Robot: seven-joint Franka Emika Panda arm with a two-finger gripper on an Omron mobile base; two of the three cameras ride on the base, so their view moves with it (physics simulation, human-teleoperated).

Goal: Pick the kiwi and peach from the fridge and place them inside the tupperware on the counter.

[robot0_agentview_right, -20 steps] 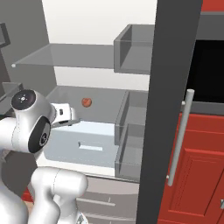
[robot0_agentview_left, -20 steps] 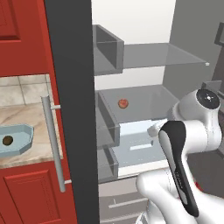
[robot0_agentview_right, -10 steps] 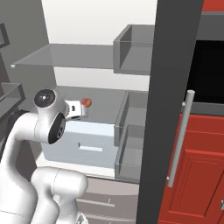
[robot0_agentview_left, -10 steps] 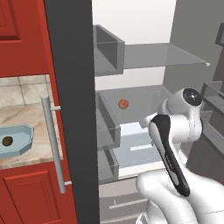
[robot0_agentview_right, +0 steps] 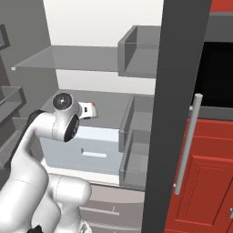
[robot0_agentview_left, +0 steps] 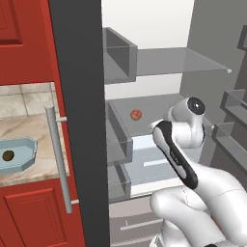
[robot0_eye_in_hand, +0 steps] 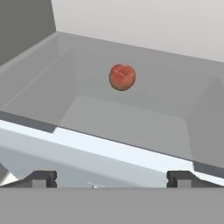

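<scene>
1. We are looking along the gripper (robot0_eye_in_hand: 111, 178): its two dark finger tips (robot0_eye_in_hand: 40, 178) are standing wide apart at the bottom of the hand view, released and holding nothing.
2. We are seeing the peach (robot0_eye_in_hand: 122, 77) straight ahead between those tips but well apart from them, sitting on a grey shelf (robot0_eye_in_hand: 127, 120) toward the back wall.
3. From the left base view, the peach (robot0_agentview_left: 136, 115) is resting on that middle shelf of the fridge (robot0_agentview_left: 77, 96), just left of the arm's (robot0_agentview_left: 176, 154) white wrist.
4. From the right base view, we are catching the hand reaching in over the pale drawer (robot0_agentview_right: 93, 152).
5. Out on the counter (robot0_agentview_left: 26, 130), left of the dark door and its silver handle (robot0_agentview_left: 58, 157), the tupperware (robot0_agentview_left: 28, 148) is sitting with the kiwi (robot0_agentview_left: 7, 155) inside it.
</scene>
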